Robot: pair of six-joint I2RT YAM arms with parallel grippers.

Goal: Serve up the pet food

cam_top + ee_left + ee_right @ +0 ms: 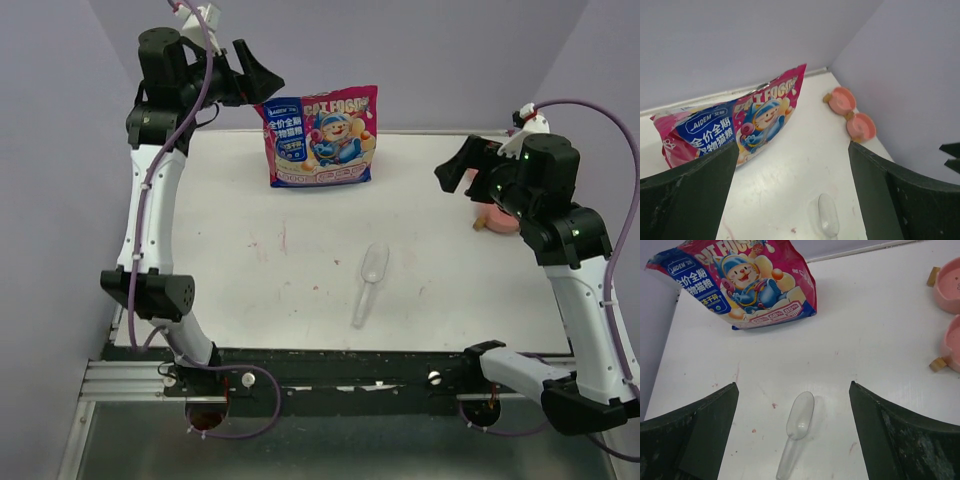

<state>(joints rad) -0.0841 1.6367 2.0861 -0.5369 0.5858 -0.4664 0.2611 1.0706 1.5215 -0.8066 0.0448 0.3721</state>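
No kibble shows in any view. The pink-and-blue cat food bag (320, 135) stands at the table's back, also in the left wrist view (735, 122) and right wrist view (740, 282). A clear plastic scoop (368, 283) lies empty mid-table, seen too in the wrist views (828, 215) (797, 430). A pink double bowl (497, 218) sits at the right, partly behind the right arm, and shows empty in the wrist views (850, 114) (950, 315). My left gripper (262, 82) is open, high beside the bag's left top. My right gripper (455, 172) is open, raised left of the bowl.
The white table (300, 260) has faint red stains. Purple walls close in behind and on both sides. The table's front edge meets a black rail (340, 365) by the arm bases.
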